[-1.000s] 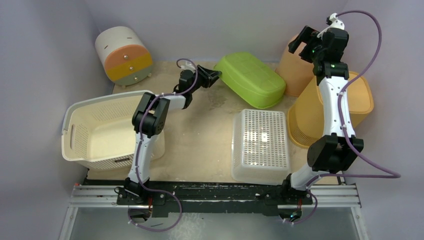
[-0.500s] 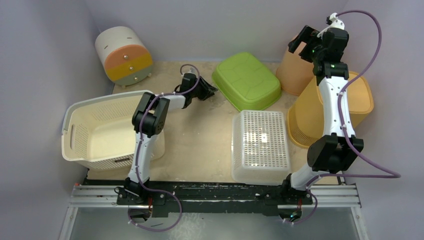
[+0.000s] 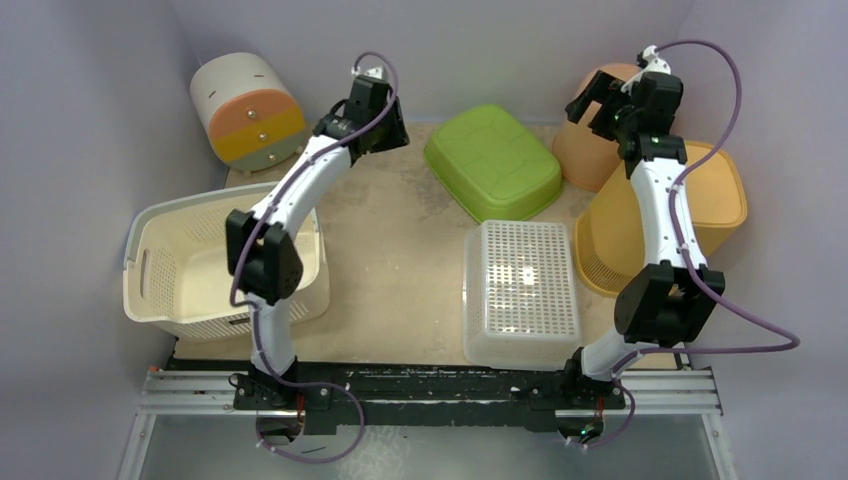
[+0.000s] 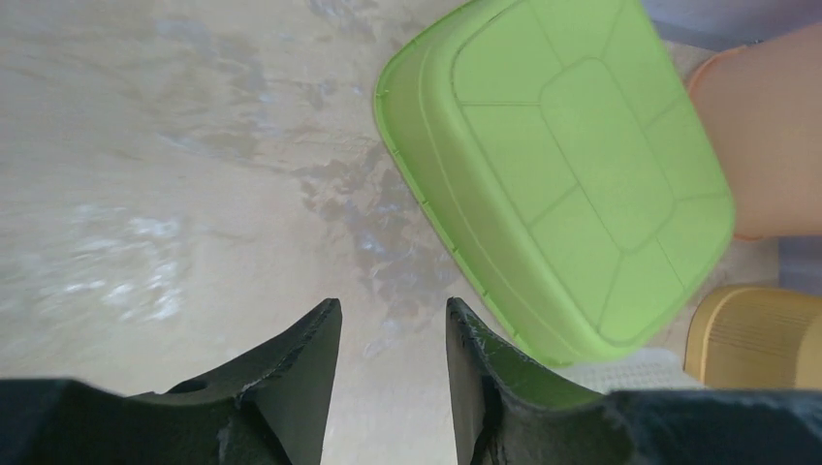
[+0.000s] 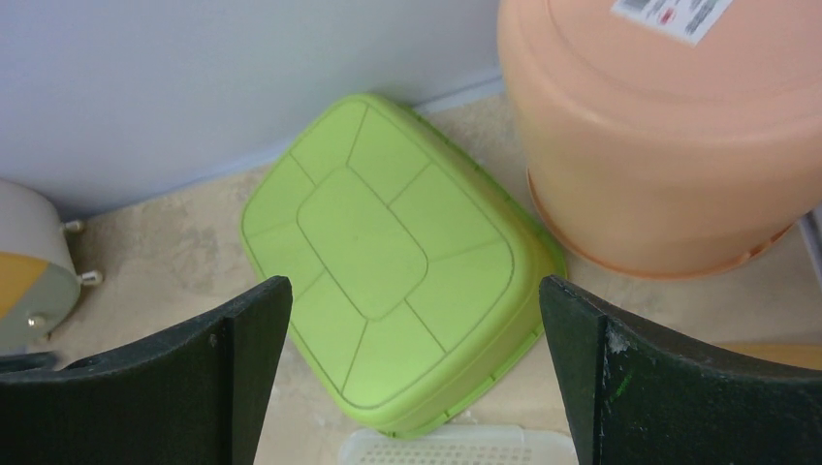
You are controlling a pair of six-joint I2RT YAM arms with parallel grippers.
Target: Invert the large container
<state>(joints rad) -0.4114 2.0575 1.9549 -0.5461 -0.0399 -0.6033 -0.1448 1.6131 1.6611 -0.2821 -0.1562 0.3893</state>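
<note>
The green container [image 3: 492, 160] lies bottom-up and flat on the table at the back centre. It also shows in the left wrist view [image 4: 572, 165] and in the right wrist view [image 5: 388, 252]. My left gripper [image 3: 385, 125] is raised to the left of it, open by a narrow gap and empty [image 4: 393, 305]. My right gripper [image 3: 595, 95] hovers high to the right of the container, wide open and empty [image 5: 415, 281]. Neither gripper touches the container.
A cream laundry basket [image 3: 190, 260] stands at the left. A white perforated bin [image 3: 522, 290] lies bottom-up in front of the green container. A peach tub [image 3: 590, 140] and a yellow-orange basket [image 3: 700, 200] stand at the right. A round drawer unit [image 3: 248, 110] is at the back left.
The green container went from tilted against my left gripper to lying flat, bottom-up. My left gripper let go, rose and moved back and left. My right gripper shifted slightly left.
</note>
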